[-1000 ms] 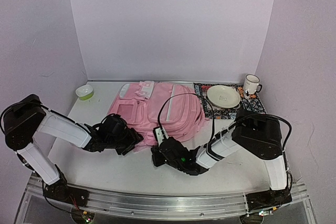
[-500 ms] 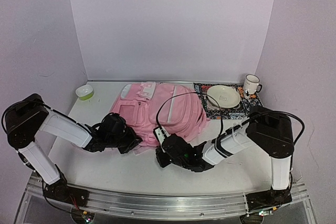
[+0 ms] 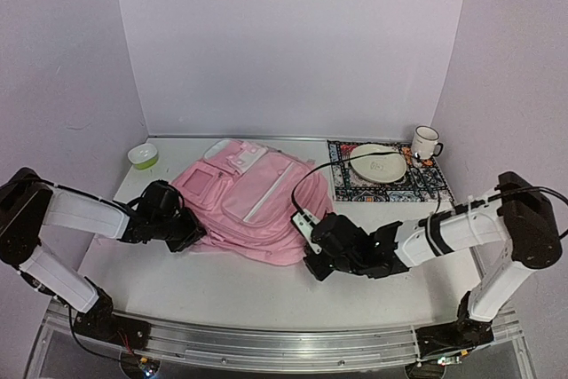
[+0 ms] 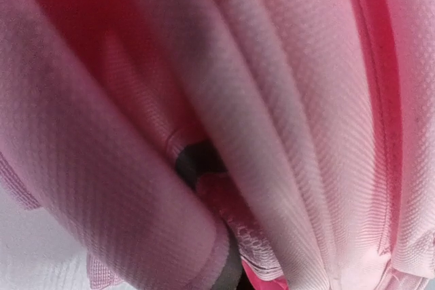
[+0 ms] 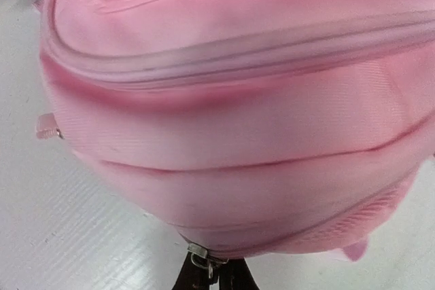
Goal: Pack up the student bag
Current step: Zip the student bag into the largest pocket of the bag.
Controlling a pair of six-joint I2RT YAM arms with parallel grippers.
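Note:
The student bag (image 3: 253, 197), a big soft pink backpack, lies flat in the middle of the table with its paler front pockets facing up. My left gripper (image 3: 186, 230) is shut on a fold of fabric at the bag's left edge. In the left wrist view pink cloth (image 4: 285, 100) fills the frame and only dark bits of one of the fingers (image 4: 196, 161) show. My right gripper (image 3: 312, 253) is shut on the bag's near right edge, pinching it by a metal zipper pull (image 5: 202, 257). The bag's bulk (image 5: 238, 100) swells above the right gripper (image 5: 219, 276).
A patterned mat (image 3: 426, 185) at the back right carries a cream plate (image 3: 377, 163), with a white mug (image 3: 426, 142) behind it. A small green bowl (image 3: 142, 156) sits at the back left. A black cable (image 3: 306, 177) arcs over the bag's right side.
My left gripper has closed on the bag's edge and drawn back to the left. My right gripper has pulled its edge rightwards. The bag has turned and spread out between them.

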